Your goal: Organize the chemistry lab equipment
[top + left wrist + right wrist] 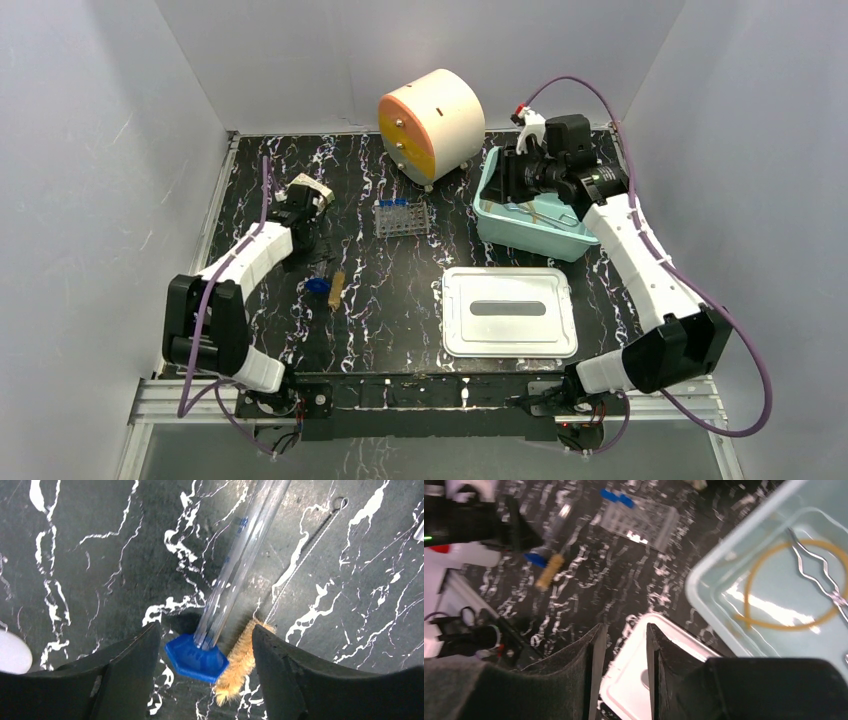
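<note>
A clear tube with a blue hexagonal end lies on the black marbled table. A tan bristle brush on a twisted wire handle lies against it. My left gripper is open and low, its fingers either side of the blue end and the bristles. From above the pair shows as the blue end and the brush. My right gripper hangs empty with a narrow gap, above the tub's left end. A tan tubing coil and metal tongs lie in the teal tub.
A small clear tube rack with blue-capped tubes stands mid-table. The white lid lies flat in front of the tub. A round cream-and-orange drawer cabinet stands at the back. White walls close in three sides.
</note>
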{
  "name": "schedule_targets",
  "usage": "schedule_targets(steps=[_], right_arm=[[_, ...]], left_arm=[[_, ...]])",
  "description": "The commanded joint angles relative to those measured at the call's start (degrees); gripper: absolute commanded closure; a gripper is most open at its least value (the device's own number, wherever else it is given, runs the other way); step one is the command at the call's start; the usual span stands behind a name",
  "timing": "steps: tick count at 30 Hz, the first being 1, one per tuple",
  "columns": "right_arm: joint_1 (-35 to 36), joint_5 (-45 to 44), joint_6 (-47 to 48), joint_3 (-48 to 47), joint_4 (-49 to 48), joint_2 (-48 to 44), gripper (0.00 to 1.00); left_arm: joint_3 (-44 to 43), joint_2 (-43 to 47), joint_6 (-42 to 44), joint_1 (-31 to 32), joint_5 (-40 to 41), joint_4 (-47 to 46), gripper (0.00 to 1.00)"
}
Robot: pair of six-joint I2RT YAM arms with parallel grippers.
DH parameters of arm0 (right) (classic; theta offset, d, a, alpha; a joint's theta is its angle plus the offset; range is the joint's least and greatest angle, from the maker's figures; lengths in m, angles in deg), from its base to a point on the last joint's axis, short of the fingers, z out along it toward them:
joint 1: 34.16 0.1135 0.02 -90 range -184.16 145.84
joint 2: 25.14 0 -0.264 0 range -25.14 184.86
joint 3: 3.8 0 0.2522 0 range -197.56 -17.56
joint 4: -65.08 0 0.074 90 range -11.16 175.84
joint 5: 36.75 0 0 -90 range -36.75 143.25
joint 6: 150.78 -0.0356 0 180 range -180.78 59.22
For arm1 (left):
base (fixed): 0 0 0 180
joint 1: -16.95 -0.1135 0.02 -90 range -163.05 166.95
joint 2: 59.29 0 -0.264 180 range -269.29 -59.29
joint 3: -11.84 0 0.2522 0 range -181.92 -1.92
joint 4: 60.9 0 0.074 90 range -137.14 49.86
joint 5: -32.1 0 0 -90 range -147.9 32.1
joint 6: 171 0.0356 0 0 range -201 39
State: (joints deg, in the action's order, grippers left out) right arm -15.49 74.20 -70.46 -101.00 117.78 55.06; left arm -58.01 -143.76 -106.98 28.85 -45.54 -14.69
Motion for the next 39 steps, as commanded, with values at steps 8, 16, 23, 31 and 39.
schedule_targets(steps=[8,16,23,31,39], right_arm=[[3.41,9.32,-9.04,3.93,-13.74,-4.97,0.56],[4.82,9.37,-10.53,5.47,-15.24,-5.05,0.55],[5.17,8.76,-11.10,6.07,-15.84,-5.81,0.54],[5.32,9.06,-12.31,7.00,-17.11,-6.35,0.53],[5.39,10.51,-14.98,9.29,-19.74,-7.17,0.51]], left_arm=[[0.76,-6.20,1.46,-0.63,-3.58,-5.57,0.51],[0.83,-8.96,1.92,-0.65,-2.87,-6.20,0.59],[0.52,-9.89,2.23,-0.65,-2.92,-5.84,0.76],[-0.71,-5.94,4.09,-0.56,-5.42,-5.90,0.81],[-4.50,2.95,3.65,-0.56,-16.11,-5.38,0.82]])
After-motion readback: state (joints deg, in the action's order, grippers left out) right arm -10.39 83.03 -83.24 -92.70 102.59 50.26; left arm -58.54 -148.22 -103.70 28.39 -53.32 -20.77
